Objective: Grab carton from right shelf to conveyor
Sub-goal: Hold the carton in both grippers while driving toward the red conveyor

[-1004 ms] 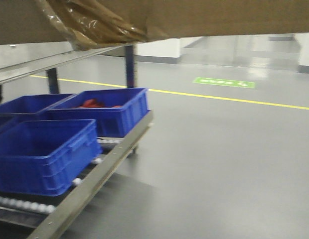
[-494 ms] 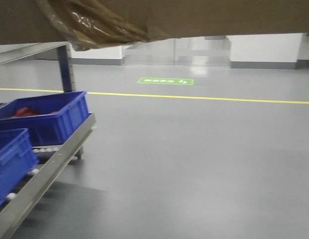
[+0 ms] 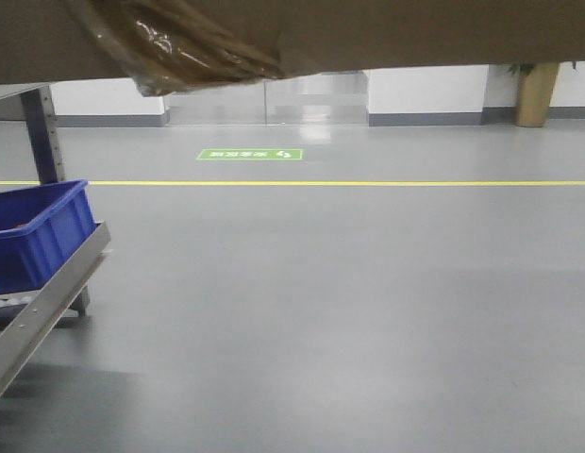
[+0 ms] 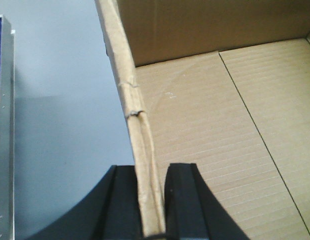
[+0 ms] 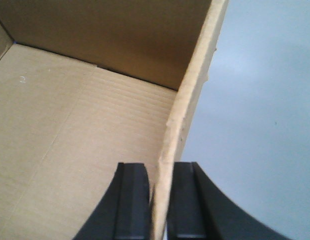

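Empty carton, probably light, with thin crushable walls, best gripped at opposite rims: jaws of left gripper and right gripper each clamp one wall.

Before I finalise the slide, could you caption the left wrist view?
Left gripper clamped on the dented wall of the carton, grey floor beside.

The carton hangs overhead. Below it, to its left, stands the shelf, with a bin on its rails. The floor lies under the carton, and a line crosses it farther back. The left gripper straddles the carton's left wall, the right gripper its right wall.
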`<action>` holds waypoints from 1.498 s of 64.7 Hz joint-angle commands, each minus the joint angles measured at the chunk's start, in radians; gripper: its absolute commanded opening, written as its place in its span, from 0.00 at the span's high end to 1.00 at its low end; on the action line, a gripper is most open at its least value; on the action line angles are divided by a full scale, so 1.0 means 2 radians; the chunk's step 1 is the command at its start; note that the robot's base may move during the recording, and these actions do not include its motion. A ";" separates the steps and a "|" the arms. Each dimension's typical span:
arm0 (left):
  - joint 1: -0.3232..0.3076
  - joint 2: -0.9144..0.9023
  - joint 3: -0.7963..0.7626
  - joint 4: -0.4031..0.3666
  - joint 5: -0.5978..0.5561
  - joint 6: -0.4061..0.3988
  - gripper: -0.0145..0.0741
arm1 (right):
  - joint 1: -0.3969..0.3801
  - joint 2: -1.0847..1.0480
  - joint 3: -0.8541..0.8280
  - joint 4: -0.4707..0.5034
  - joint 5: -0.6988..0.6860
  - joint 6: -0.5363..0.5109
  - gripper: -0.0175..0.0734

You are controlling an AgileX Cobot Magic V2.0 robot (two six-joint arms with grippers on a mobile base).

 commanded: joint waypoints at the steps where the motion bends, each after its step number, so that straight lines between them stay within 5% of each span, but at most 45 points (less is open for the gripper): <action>1: -0.006 -0.006 -0.003 -0.007 -0.027 0.006 0.85 | 0.003 -0.004 -0.003 0.014 -0.025 -0.011 0.88; 97: -0.006 -0.006 -0.003 -0.007 -0.035 0.006 0.85 | 0.003 -0.004 -0.003 0.014 -0.029 -0.011 0.88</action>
